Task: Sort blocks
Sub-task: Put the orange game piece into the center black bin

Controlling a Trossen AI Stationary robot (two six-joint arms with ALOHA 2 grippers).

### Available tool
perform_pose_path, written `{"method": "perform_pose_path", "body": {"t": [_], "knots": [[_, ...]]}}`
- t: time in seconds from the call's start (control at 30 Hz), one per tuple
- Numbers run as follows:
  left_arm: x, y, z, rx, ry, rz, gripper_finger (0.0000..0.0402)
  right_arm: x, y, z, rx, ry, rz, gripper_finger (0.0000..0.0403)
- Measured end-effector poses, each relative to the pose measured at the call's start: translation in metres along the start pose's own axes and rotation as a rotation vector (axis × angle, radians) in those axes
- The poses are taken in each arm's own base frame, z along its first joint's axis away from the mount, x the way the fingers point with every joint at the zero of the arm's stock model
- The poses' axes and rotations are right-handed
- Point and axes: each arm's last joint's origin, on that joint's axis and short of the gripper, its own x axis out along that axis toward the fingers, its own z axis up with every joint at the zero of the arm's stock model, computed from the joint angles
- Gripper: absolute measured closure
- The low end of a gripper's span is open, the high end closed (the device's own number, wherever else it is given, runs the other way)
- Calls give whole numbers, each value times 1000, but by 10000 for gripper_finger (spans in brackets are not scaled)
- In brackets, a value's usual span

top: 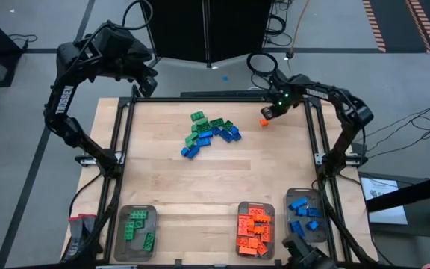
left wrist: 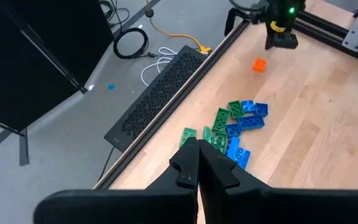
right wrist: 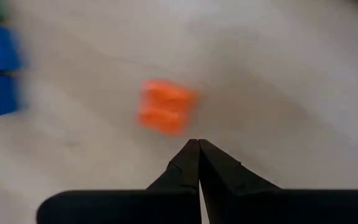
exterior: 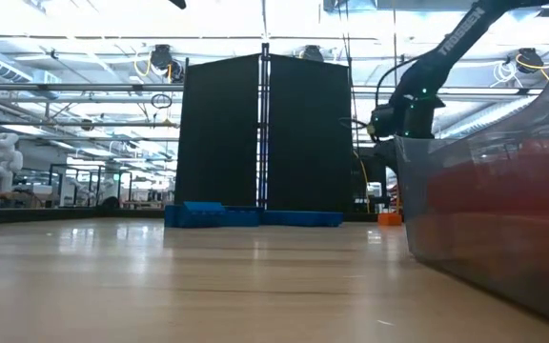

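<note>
Wooden desk (top: 215,175) with three clear trays (top: 135,232) along the near edge, sorted green, orange, blue. Green-and-blue blocks (top: 209,133) heaped mid-desk toward the far edge. Right pincer (top: 272,113) closed, empty, just beside a lone orange block (top: 264,121); left pincer (left wrist: 198,167) closed too, up by the far left corner.

Three clear trays (top: 136,211) sit in a row along the table's (top: 215,175) near edge: one with about three green blocks (top: 134,230), one heaped with orange blocks (top: 254,226) too tangled to count, one with roughly five blue blocks (top: 305,217). Beyond the trays, mid-table, lies one mixed pile (top: 210,133) of about a dozen green and blue blocks, and one lone orange block (top: 264,122) beside it. Two arms.
</note>
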Motion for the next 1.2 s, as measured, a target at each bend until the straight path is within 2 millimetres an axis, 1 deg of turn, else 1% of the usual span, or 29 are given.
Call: {"method": "perform_pose_path", "body": {"t": [0.07,0.1,0.2,0.27,0.3,0.33,0.37,0.43,0.47,0.5,0.57,0.67,0.73,0.8,0.87,0.97,1.07,1.13,1.2], "knots": [[0,0,0,-14,0,0,402,2,4,3,-5,-12,144,403],[0,0,0,-14,0,0,402,0,6,5,-11,-28,183,403],[0,-1,0,-19,0,-3,402,-10,10,13,-23,-63,138,403],[0,-2,0,-26,0,-7,402,-25,12,23,-55,-102,107,403],[0,-3,0,-23,0,-10,402,-37,12,30,-78,-146,84,403],[0,-3,0,-21,0,-12,402,-49,13,37,-103,-196,39,403],[0,-4,0,-18,0,-15,402,-62,14,44,-131,-241,-41,403],[0,-5,0,-16,0,-18,402,-84,16,55,-228,-305,-264,403],[0,-6,0,-14,0,-20,402,-90,17,59,-283,-297,-354,403],[0,-6,0,-12,0,-22,402,-92,16,61,-328,-262,-400,403],[0,-8,0,-7,0,-27,402,-85,16,64,-371,-162,-409,403],[0,-10,0,-2,0,-33,402,-64,14,64,-389,-35,-371,403],[0,-11,0,-3,0,-37,402,-51,13,67,-368,-17,-312,403],[0,-12,0,0,0,-41,402,-42,13,72,-360,-27,-257,403],[0,-13,0,4,0,-45,402,-38,15,74,-364,-40,-244,403],[0,-16,0,12,-1,-55,402,-32,20,74,-385,-16,-233,403],[-1,-20,0,20,-1,-67,402,-31,24,73,-403,-17,-183,403],[-1,-22,0,11,0,-73,402,-31,25,73,-401,-23,-148,403],[-1,-24,0,12,0,-80,402,-26,24,70,-401,-5,-131,403]]}}
